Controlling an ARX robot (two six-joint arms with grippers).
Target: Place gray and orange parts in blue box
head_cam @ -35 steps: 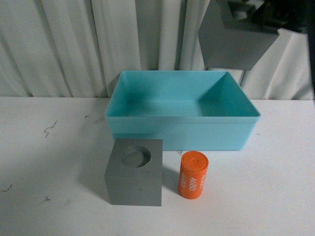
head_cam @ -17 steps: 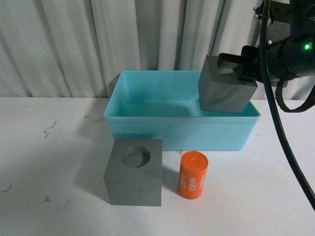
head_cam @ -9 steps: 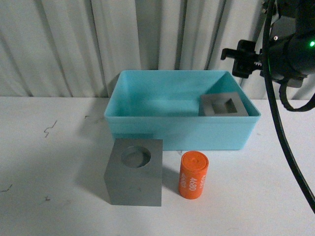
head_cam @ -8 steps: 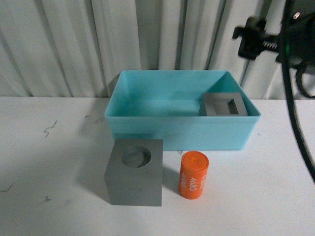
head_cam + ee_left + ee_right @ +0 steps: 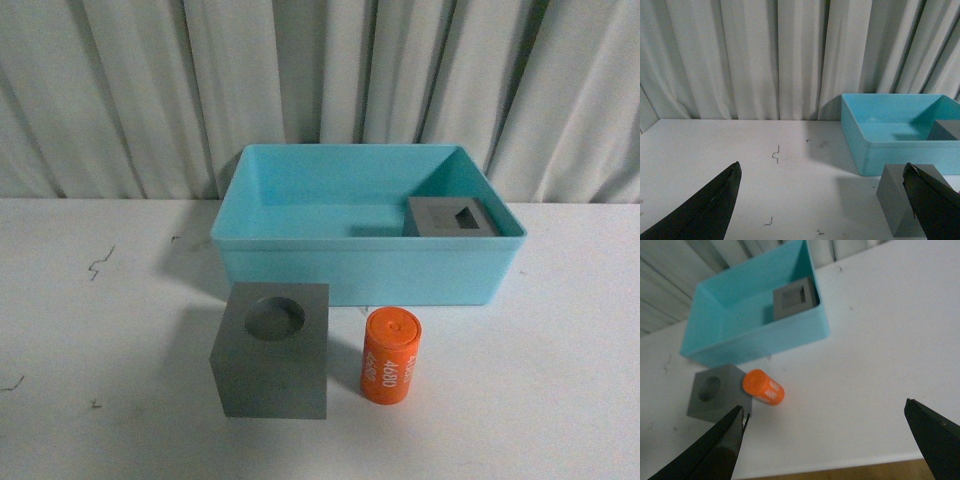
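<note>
The left pincer (image 5: 821, 166) is wide open, with its two dark fingers (image 5: 710, 210) far apart over the white bench (image 5: 715, 145). The blue box (image 5: 890, 150) stands before a pale curtain (image 5: 740, 55). One gray cube (image 5: 900, 200) sits just in front of the box. A second gray cube (image 5: 946, 130) is inside it, only partly seen.

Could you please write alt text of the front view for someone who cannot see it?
A matte gray cube with a rectangular recess sits inside the right end of a light blue plastic bin on a white table. Before the bin sit a round-recessed gray cube and an orange cylinder.
</note>
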